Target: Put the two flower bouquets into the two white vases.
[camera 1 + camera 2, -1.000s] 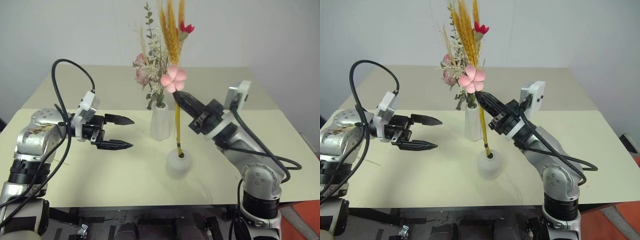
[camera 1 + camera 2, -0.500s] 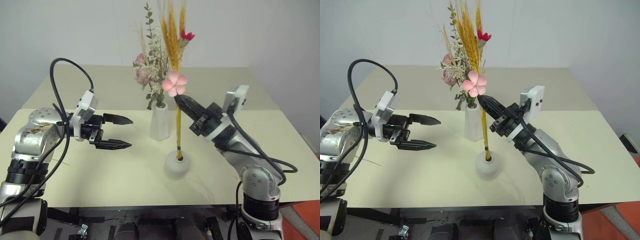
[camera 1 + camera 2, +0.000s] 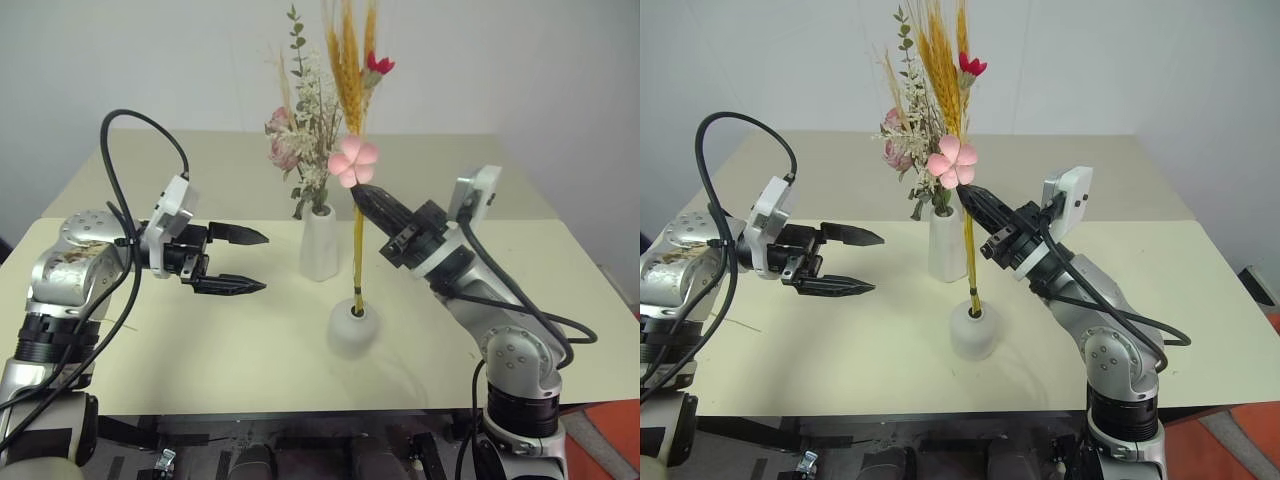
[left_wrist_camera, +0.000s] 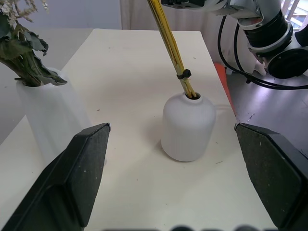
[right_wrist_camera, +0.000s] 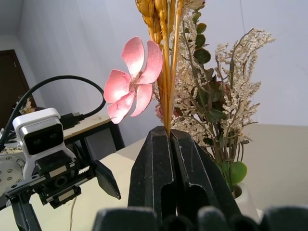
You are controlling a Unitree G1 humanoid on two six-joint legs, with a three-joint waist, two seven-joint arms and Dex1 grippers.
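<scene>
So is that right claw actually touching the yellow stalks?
Touching. The right wrist view shows the right gripper shut on the wheat stalks, which rise from between its fingertips.

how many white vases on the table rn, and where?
2. The tall vase stands mid-table holding the bushy bunch. The squat vase sits nearer the robot with the wheat stalks in its hole, gripped by the right gripper.

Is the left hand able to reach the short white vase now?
Probably yes. The left hand is open and empty, and bare table lies between it and the short vase; the wheat bunch stands in it.
</scene>
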